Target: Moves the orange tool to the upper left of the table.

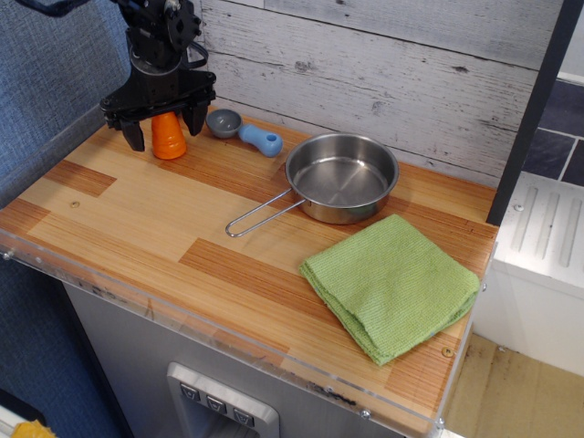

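The orange tool (168, 136), a small ridged cone, stands upright on the wooden table (182, 228) at its far left corner. My black gripper (166, 126) is directly over it, open, with one finger to each side of the cone and visible gaps between fingers and cone. The fingertips (137, 137) hang just above the tabletop. The top of the cone is hidden under the gripper body.
A grey scoop with a blue handle (245, 130) lies just right of the cone by the back wall. A steel pan (340, 177) with a wire handle sits mid-table. A folded green cloth (392, 283) lies at the right front.
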### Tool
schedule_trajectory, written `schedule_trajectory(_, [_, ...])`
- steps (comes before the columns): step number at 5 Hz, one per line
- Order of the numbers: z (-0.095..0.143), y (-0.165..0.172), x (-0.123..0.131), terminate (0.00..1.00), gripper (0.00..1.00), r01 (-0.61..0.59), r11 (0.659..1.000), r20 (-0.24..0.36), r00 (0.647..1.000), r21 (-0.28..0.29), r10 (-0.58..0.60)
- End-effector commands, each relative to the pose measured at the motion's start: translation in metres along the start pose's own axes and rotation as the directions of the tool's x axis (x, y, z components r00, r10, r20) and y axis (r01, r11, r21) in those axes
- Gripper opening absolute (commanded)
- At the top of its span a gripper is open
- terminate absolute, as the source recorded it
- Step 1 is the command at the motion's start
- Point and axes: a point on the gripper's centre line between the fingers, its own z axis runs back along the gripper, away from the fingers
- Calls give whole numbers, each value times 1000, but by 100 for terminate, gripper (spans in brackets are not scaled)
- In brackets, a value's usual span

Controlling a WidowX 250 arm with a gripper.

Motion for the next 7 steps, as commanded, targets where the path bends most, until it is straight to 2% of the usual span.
schedule_trajectory(1, [31, 6, 11, 0, 100, 15, 998, 51, 999, -54, -12])
schedule_trajectory(3, [61, -9, 5, 0, 100, 41, 993, 79, 996, -108, -33])
schedule_trajectory(4, [87, -12, 2, 0, 100, 57, 989, 103, 994, -135, -43])
schedule_trajectory(6, [87, -12, 2, 0, 100, 57, 989, 103, 994, -135, -43])
schedule_trajectory(7, [87, -12, 2, 100, 100, 57, 989, 103, 994, -135, -43])
